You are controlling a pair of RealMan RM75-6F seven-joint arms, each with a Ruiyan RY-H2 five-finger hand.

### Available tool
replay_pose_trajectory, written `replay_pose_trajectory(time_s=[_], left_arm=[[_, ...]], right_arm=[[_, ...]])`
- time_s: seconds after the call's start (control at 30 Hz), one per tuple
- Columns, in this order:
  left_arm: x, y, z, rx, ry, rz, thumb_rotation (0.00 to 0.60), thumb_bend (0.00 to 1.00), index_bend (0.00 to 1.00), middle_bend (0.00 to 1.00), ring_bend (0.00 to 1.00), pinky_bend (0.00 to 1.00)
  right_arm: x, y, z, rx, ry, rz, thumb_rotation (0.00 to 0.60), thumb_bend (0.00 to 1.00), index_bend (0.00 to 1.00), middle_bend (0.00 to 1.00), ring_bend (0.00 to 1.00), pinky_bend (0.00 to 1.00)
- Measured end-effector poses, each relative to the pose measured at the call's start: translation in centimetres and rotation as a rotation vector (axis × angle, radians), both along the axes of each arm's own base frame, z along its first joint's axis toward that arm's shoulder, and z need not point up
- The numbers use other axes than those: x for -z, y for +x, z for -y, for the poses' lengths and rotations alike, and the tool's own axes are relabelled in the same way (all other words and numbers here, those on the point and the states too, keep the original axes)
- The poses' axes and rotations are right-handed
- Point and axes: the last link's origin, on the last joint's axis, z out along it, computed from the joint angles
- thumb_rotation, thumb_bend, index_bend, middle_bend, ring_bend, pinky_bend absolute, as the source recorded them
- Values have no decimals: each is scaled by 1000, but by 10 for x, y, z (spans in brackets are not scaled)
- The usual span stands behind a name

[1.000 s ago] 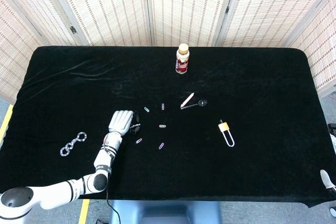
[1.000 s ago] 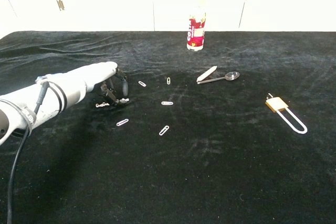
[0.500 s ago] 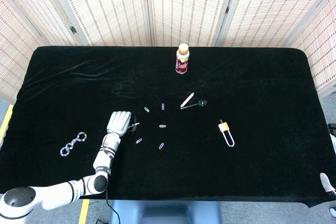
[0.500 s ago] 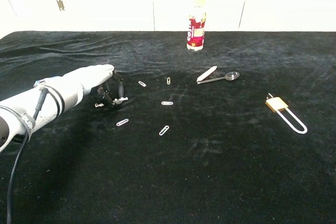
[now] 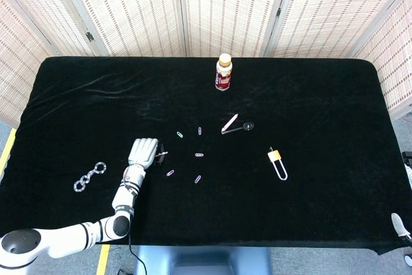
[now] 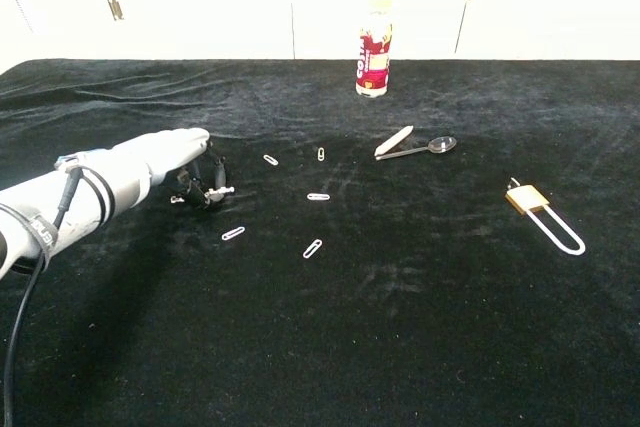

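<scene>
Curling low over the table (image 6: 420,327), the left hand's (image 6: 185,162) fingers pinch a small clip (image 6: 222,190), visible in the head view.

A table (image 5: 322,88) draped in black cloth stands before folding screens (image 5: 225,4) of pale woven panels in white frames. Grey floor with a yellow line (image 5: 8,149) shows at left. Light is even.

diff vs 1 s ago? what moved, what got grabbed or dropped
The left hand has drawn back toward the robot and to its own left, fingers curled over a small pale clip that moved along with it. Whether the clip is held or just dragged is not clear. The paper clips, bottle, spoon, padlock and chain stayed put. The right hand stayed partly in view.
</scene>
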Motion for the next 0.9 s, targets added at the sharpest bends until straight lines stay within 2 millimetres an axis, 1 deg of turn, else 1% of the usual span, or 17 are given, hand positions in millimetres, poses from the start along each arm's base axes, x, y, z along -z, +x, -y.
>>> replay_pose_trajectory(time_s=[0.23, 0.53, 0.67, 0.9], left_arm=[[-9, 11, 8, 11, 15, 93, 600, 572, 844, 1000, 1000, 1000], [-18, 35, 23, 36, 4, 309, 600, 594, 846, 1000, 1000, 1000], [-15, 40, 30, 41, 5, 317, 600, 600, 847, 1000, 1000, 1000], [3, 51, 52, 44, -23, 355, 600, 604, 847, 1000, 1000, 1000]], right_arm=[[0, 0, 1, -10, 13, 4, 600, 290, 0, 0, 0, 0], [-4, -1, -1, -39, 35, 20, 600, 289, 0, 0, 0, 0], [-6, -1, -7, -62, 29, 22, 600, 290, 0, 0, 0, 0], [-5, 0, -14, -99, 44, 19, 600, 290, 0, 0, 0, 0]])
